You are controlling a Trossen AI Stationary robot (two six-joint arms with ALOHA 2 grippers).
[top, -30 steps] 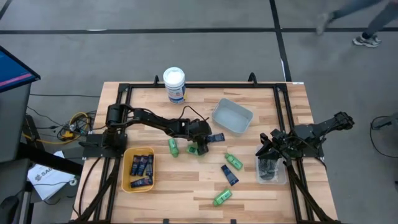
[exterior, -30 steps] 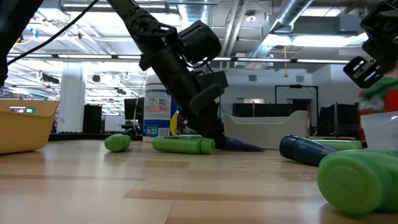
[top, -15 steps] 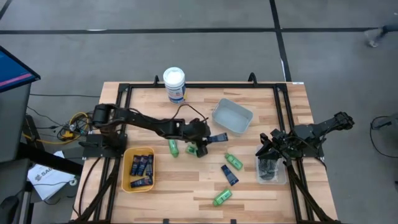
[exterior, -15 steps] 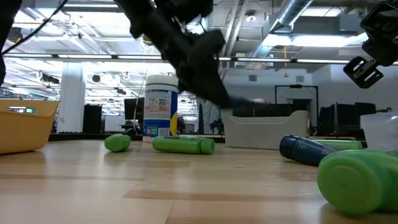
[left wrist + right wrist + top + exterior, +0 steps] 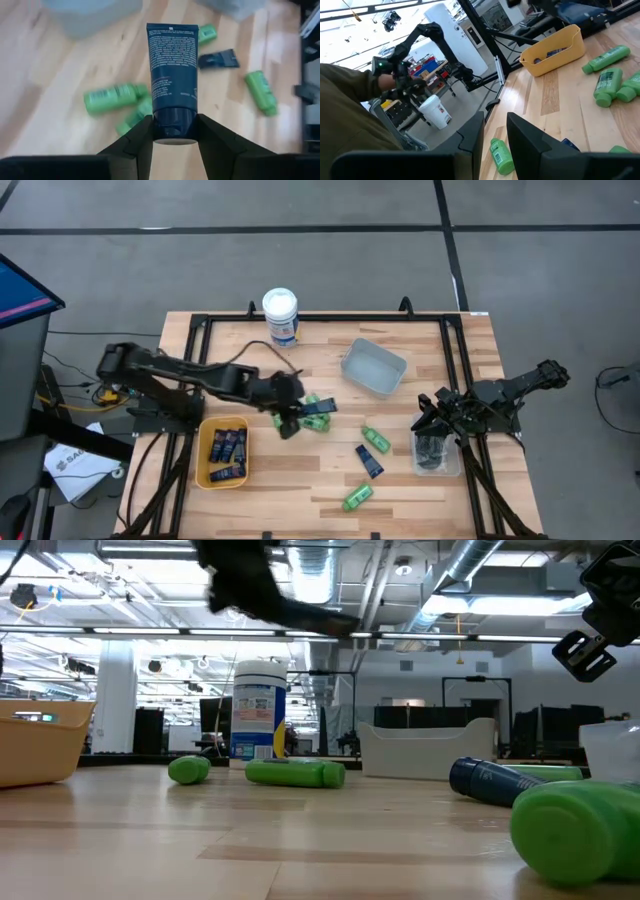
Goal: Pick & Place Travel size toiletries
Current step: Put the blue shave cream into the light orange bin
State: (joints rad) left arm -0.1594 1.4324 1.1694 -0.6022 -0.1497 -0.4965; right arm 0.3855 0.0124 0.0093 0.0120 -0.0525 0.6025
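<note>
Our left gripper (image 5: 290, 412) has lifted off the table and swung from frame centre toward the left, carrying a navy tube (image 5: 172, 75) pinched by its cap between the jaws. In the low view the arm has risen from the table to the top edge. We judge the pick done and the carry to the yellow bin (image 5: 222, 452) under way.

That bin, lower left in the high view, already holds several navy tubes. The clear tub (image 5: 437, 452) at right holds dark items we cannot identify, and the grey tray (image 5: 373, 366) looks empty. Our right gripper (image 5: 432, 417) waits above the tub, jaws narrowly parted around nothing. Green bottles (image 5: 357, 496) and another tube (image 5: 368, 461) remain loose mid-table.
</note>
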